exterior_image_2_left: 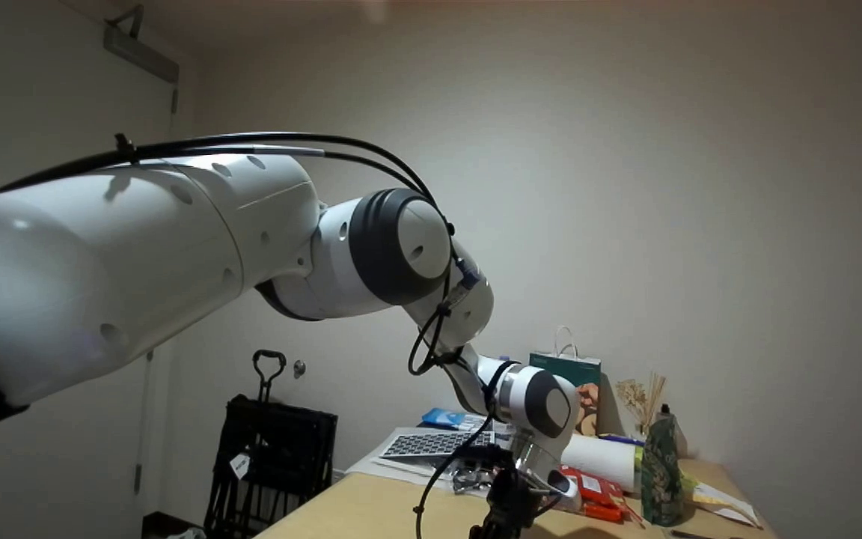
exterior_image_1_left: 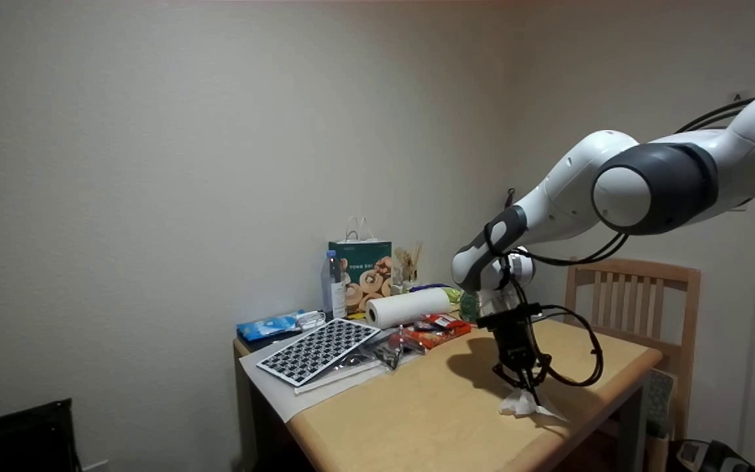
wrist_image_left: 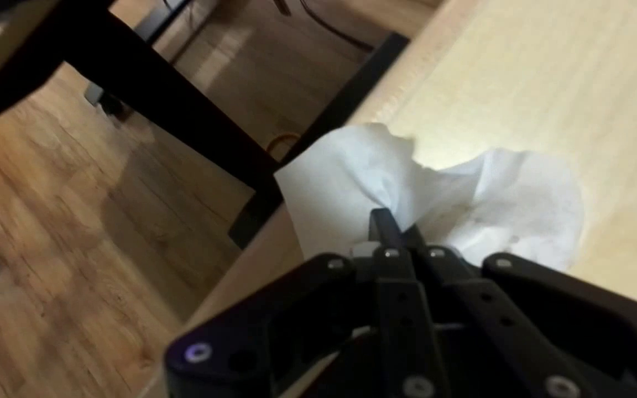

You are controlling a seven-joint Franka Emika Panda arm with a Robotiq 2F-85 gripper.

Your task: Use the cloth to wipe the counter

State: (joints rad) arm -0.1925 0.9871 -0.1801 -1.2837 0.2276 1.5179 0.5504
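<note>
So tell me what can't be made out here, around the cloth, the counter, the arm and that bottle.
Cloth, the part behind the fingers: hidden by them, wrist view.
Counter, near part: cut off by the bottom edge, both exterior views.
Arm, base: cut off by the side edge, both exterior views.
Bottle, wording on its label: too small, in an exterior view.

One bench (exterior_image_1_left: 410,419); on it: one checkered board (exterior_image_1_left: 318,351), one paper roll (exterior_image_1_left: 410,307), one shopping bag (exterior_image_1_left: 367,259); near its edge, one cloth (wrist_image_left: 434,190).
</note>
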